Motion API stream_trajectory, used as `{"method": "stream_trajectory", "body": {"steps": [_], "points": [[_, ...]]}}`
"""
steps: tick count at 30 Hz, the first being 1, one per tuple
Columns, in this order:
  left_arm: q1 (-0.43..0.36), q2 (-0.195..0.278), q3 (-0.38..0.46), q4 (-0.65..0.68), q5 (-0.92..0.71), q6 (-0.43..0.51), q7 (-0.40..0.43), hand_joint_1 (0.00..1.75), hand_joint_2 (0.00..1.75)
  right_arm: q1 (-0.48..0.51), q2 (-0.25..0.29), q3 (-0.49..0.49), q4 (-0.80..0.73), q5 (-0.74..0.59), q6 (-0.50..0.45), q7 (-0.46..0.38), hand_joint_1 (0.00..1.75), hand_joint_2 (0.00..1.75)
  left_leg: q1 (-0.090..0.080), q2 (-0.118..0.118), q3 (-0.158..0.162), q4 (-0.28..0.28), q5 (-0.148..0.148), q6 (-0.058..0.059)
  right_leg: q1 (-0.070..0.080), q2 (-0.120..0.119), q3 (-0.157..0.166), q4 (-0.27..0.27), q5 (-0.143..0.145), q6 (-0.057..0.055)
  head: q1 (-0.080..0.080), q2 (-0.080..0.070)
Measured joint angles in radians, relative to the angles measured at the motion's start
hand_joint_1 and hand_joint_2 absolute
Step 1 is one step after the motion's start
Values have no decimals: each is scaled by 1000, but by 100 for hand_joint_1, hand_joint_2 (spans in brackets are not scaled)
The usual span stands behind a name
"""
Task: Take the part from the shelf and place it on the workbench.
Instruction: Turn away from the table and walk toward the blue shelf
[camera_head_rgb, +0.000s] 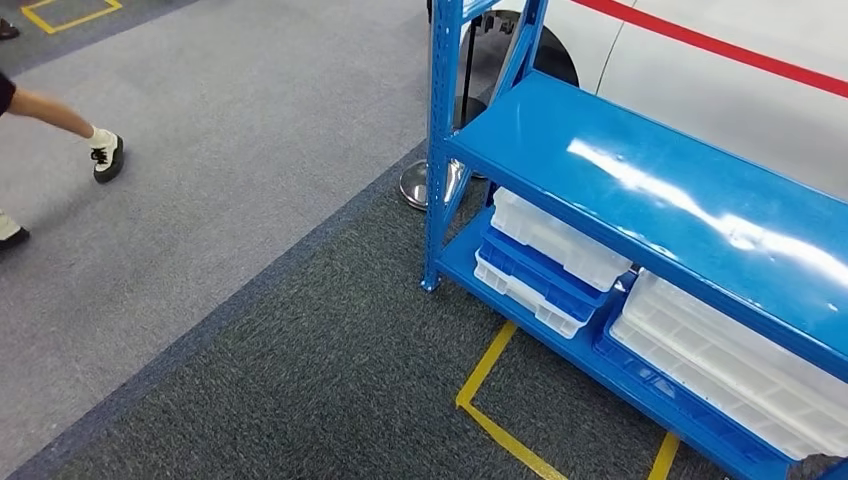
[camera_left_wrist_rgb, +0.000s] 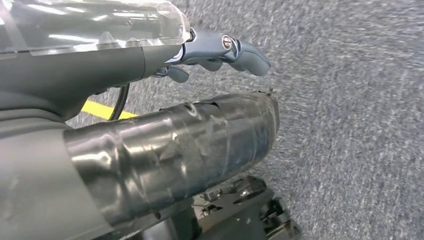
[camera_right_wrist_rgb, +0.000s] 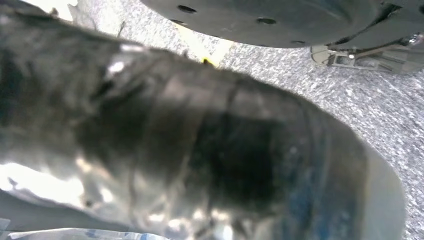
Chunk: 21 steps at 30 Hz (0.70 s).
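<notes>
A blue metal shelf (camera_head_rgb: 640, 170) stands to my right in the head view, its glossy middle board bare. On its bottom board lie white and blue plastic trays (camera_head_rgb: 545, 262) stacked on each other, and a larger white compartment tray (camera_head_rgb: 730, 365) beside them. I cannot make out a part in them. My left hand (camera_left_wrist_rgb: 200, 115) hangs over grey carpet, its taped thumb and darker fingers (camera_left_wrist_rgb: 235, 50) stretched out and apart with nothing between them. My right hand (camera_right_wrist_rgb: 200, 140) is a close, blurred mass of taped thumb, and how its fingers lie is hidden.
A person's foot in a white sock and black shoe (camera_head_rgb: 106, 156) steps on the lighter carpet at far left. Yellow tape lines (camera_head_rgb: 490, 375) mark the dark carpet before the shelf. A round metal stand base (camera_head_rgb: 418, 186) sits by the shelf post. A white panel with a red stripe (camera_head_rgb: 700, 40) lies behind.
</notes>
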Motion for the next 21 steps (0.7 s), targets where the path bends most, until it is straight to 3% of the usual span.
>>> {"method": "stream_trajectory", "body": {"steps": [2, 4, 7, 8, 9, 10, 11, 13, 15, 17, 19, 21], "points": [[-4, 0, 0, 0, 0, 0, 0, 0, 0, 1, 1, 0, 0, 0, 0, -1, 0, 0, -2, 13, 6, -2, -4, -11, 0, 18, -2, -1, 2, -10, 0, 0], [-6, 0, 0, 0, 0, 0, -1, 0, 0, 3, 2, 0, 0, 0, 0, -1, 0, 0, 1, -5, 2, 24, -28, -21, -6, 36, -1, -7, 8, -22, -1, 0], [-3, 0, 0, 0, 0, 0, -2, 0, 0, 1, 3, 0, 0, 0, -2, 0, 0, 0, 6, -66, -74, 199, -127, -30, -8, 63, -4, -10, 13, -33, -4, 0], [-2, 0, 0, 0, 0, -1, -2, 0, 0, 1, 4, 0, 0, 0, -2, 0, 0, 0, 7, -75, -105, 261, -148, -32, -8, 75, -5, -9, 14, -34, -4, 0], [0, 0, 0, 0, 0, -1, -2, 0, 0, 2, 4, 0, 0, 0, -2, 1, 0, 0, 6, -78, -122, 292, -149, -31, -7, 87, -6, -7, 14, -35, -4, 0], [1, 0, 0, 0, 0, -1, -2, 0, 0, 3, 4, 0, 0, 0, -2, 1, 0, 0, 6, -80, -122, 285, -129, -29, -6, 100, -6, -6, 14, -35, -4, 0], [1, 1, 1, 0, 1, -2, -3, 0, 0, 3, 5, 0, 0, 0, -2, 1, 0, 0, 6, -85, -103, 238, -92, -26, -5, 113, -6, -3, 13, -34, -4, 0], [2, 1, 1, 0, 1, -2, -3, 0, 0, 2, 6, 0, 0, 2, -2, 1, 0, 0, 7, -124, -47, 98, -20, -13, -3, 138, -7, 2, 13, -31, -4, 0], [1, 2, 2, 0, 1, -2, -4, 0, 0, 2, 9, 0, 0, 5, -2, 1, 0, 0, 6, -155, -18, 20, 5, -5, -3, 158, -13, 6, 14, -22, -4, 0], [-2, 3, 2, 0, 2, -2, -4, 0, 0, 4, 9, -1, 0, 7, -2, 2, 0, 0, 4, -146, -14, 9, 5, -1, -6, 176, -19, 4, 18, -7, -4, 0], [-4, 2, 2, 0, 1, -3, -4, 0, 0, 6, 9, -1, 0, 8, -1, 2, 0, 0, 7, -123, -9, -1, 14, 11, -5, 155, -28, 21, 6, 3, -2, 0], [-2, 1, 2, 0, 1, -3, -4, 0, 0, 4, 8, -1, 0, 9, 0, 3, 0, 0, 10, -97, -7, -9, 20, 21, -4, 100, -66, 103, -45, 8, 1, 0]]}}
